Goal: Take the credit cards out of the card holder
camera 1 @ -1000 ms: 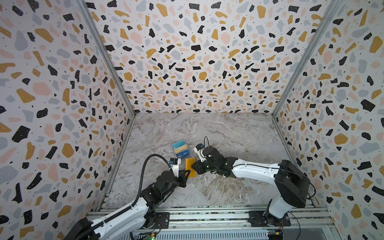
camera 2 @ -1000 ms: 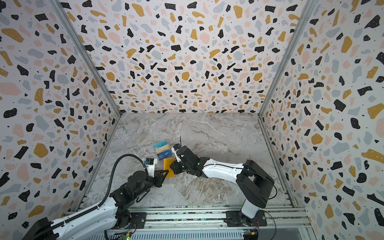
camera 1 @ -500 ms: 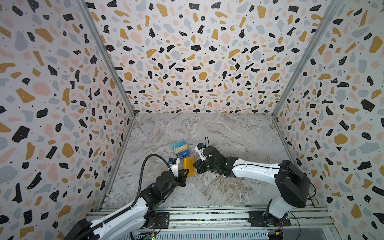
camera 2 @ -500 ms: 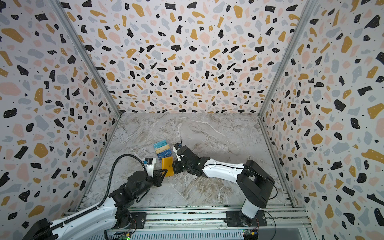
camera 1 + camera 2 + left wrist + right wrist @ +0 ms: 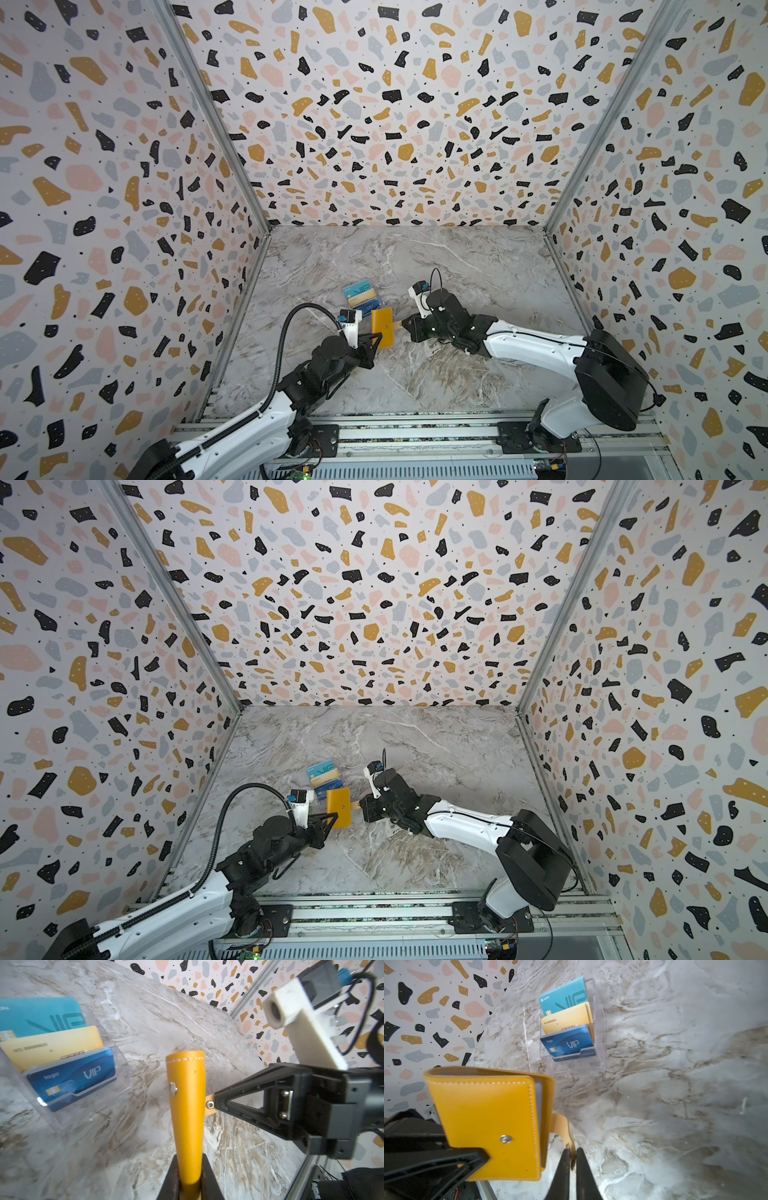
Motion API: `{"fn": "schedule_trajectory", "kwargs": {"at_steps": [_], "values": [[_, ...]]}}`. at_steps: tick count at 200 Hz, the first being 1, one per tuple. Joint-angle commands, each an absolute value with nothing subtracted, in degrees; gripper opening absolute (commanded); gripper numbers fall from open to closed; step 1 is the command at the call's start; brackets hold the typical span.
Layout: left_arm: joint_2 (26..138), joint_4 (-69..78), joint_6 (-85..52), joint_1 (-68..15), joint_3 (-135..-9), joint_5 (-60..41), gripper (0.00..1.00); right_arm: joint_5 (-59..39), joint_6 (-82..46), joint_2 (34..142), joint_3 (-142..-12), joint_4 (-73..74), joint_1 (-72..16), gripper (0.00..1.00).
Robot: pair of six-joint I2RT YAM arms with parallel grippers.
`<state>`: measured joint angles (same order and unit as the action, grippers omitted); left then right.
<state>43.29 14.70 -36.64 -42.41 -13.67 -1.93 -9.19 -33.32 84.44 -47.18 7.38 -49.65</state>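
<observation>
Seemingly mid-opening, the left claw [image 5: 190,1167] clamps the yellow wallet [image 5: 488,1122], the right claw [image 5: 572,1153] pinches its strap [image 5: 560,1126]; next, its cover probably needs folding open.

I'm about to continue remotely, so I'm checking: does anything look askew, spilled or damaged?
Nothing spilled or damaged. The three credit cards stand straight in the clear stand. Only oddity: the yellow wallet stands on edge in the left gripper, its strap unsnapped and pinched by the right gripper.

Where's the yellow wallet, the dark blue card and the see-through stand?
yellow wallet [image 5: 488,1122], right wrist view, on its front cover.
dark blue card [image 5: 569,1043], right wrist view, on its face beside VIP.
see-through stand [image 5: 579,1067], right wrist view, on its bare front base.
</observation>
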Motion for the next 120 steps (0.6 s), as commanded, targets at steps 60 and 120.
{"fn": "schedule_trajectory", "kwargs": {"at_steps": [60,120], "values": [[45.75,31.34,-40.83,-38.76,-16.71,-21.03,0.00,-18.57,-33.43,74.80,-34.99,23.41,-44.90,0.21],[50.14,42.39,-45.85,-33.16,-16.17,-30.06,0.00,-26.59,-38.44,68.98,-25.81,37.90,-41.88,0.41]]}}
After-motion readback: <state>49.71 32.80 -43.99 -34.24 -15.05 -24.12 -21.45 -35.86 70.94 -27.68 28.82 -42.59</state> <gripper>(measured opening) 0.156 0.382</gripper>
